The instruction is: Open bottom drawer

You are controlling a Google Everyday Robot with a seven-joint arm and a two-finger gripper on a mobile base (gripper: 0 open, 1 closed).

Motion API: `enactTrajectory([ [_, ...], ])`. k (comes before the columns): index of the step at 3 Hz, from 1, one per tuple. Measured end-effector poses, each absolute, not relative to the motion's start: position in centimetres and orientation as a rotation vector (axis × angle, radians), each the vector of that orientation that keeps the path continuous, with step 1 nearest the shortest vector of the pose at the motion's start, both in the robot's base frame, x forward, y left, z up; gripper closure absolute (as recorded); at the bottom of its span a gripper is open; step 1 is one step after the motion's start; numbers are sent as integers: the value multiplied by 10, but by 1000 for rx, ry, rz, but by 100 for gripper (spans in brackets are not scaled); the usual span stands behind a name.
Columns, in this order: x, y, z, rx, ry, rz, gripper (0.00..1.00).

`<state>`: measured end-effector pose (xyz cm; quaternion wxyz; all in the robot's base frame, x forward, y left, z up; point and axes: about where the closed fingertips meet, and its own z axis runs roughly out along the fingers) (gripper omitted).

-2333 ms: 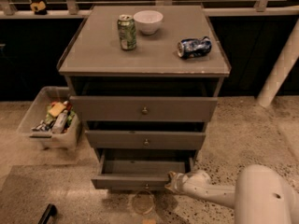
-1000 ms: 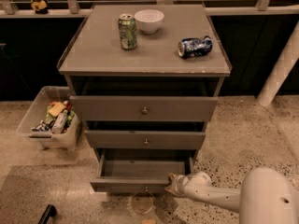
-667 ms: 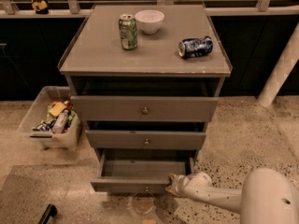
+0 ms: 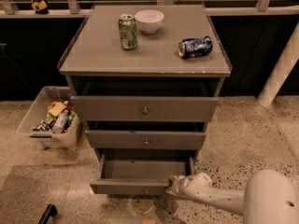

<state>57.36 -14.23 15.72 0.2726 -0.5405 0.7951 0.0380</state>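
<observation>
Hardly anything has shifted — the bottom drawer [image 4: 126, 186], lowest in the cabinet [image 4: 154, 55], sits partway out with the gripper [image 4: 174, 185] at the right end of its front, its hold impossible to tell. Pulling from that corner, away from the knob [image 4: 146, 191], could skew and jam the drawer or slip off; the arm [image 4: 215, 199] reaches in low from the view's right, pointing steeply down.

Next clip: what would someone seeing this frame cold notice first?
The bottom drawer stands pulled out at the foot of the grey cabinet, with the gripper at the right end of its front. On top are an upright green can, a white bowl and a blue can on its side; a bin of clutter sits on the floor beside.
</observation>
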Motion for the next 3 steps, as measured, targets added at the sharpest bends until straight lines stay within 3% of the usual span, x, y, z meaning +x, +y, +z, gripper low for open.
enactTrajectory([
  [3,566,-145,158,-1473,2137,101,100],
])
